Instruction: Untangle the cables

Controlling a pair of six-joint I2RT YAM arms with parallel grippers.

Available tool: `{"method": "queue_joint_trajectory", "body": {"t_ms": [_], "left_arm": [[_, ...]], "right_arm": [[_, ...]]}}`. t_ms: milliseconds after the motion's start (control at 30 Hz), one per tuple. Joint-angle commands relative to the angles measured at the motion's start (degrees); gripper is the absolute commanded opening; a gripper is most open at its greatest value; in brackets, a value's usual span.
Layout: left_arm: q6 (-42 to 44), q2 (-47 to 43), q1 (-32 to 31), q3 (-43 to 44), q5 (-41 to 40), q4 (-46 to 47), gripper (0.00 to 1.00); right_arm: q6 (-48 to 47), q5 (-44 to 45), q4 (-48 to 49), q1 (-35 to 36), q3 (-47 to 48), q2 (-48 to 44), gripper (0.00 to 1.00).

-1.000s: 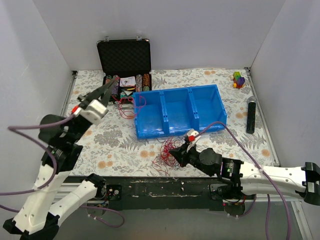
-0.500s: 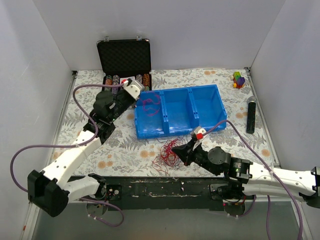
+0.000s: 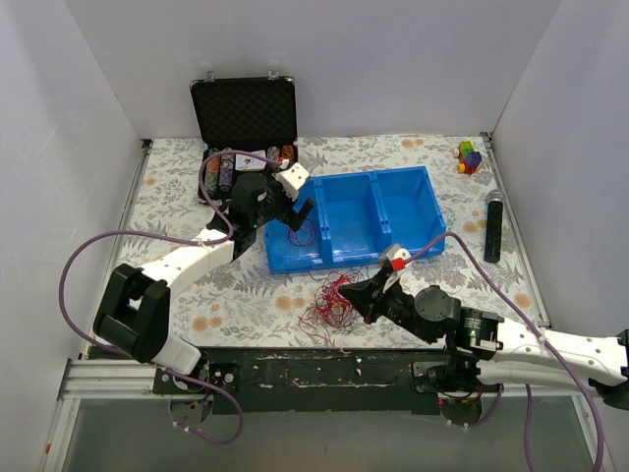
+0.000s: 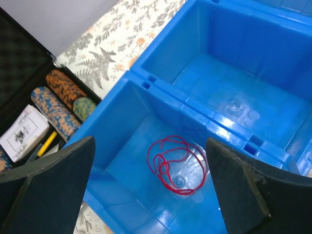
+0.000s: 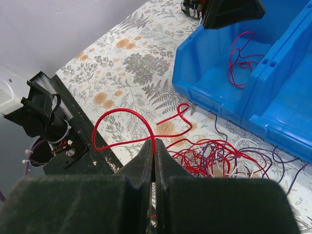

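A tangle of red, purple and white cables lies on the floral table in front of the blue bin. My right gripper is shut on one red cable, which loops up out of the tangle; its jaws pinch the strand. My left gripper hangs open over the bin's left compartment. A loose red cable coil lies on that compartment's floor, between and below the spread fingers, touching neither. The same coil shows in the right wrist view.
A black case stands open behind the bin, holding poker chips and cards. Coloured blocks and a black cylinder lie at the right. The bin's middle compartment and right compartment hold nothing.
My left arm swung from high at the left over the bin with a red cable, then opened; the cable now lies in the left compartment. The right gripper stays shut on its red cable.
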Motion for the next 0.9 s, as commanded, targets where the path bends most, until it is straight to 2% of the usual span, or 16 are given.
{"method": "queue_joint_trajectory", "body": {"t_ms": [0,100,200,333,433,533,600,700,867], "left_arm": [[0.04,-2.54,0.08,2.92,0.2,-4.83,0.98],[0.05,-5.97,0.08,3.96,0.11,-4.73,0.98],[-2.23,-9.66,0.17,8.35,2.47,-9.64,0.98],[-5.31,-16.94,0.17,13.36,8.62,-18.16,0.98],[-4.79,-24.15,0.16,13.64,17.22,-26.77,0.98],[-1.99,-31.36,-0.01,10.05,24.7,-36.35,0.98],[-1.8,-36.28,-0.1,4.79,26.91,-37.78,0.98],[-1.71,-41.3,-0.19,-1.81,28.06,-36.47,0.98],[-4.25,-45.26,-0.27,-9.38,31.65,-28.93,0.98]], "right_arm": [[-0.47,0.59,2.15,0.26,2.6,-0.13,0.01],[-1.0,0.15,2.77,0.26,3.03,0.4,0.01],[-1.79,-0.38,3.2,0.26,3.91,1.45,0.01],[-2.75,-0.73,4.61,0.26,5.32,2.95,0.01],[-2.76,-0.73,5.66,0.26,6.81,4.88,0.01],[-3.02,-1.52,7.68,0.18,9.0,7.25,0.01],[-3.55,-2.83,8.83,0.18,10.76,9.18,0.01],[-4.6,-5.47,9.18,0.26,14.89,12.78,0.01],[-4.95,-9.17,10.59,0.26,20.08,17.53,0.01]]}}
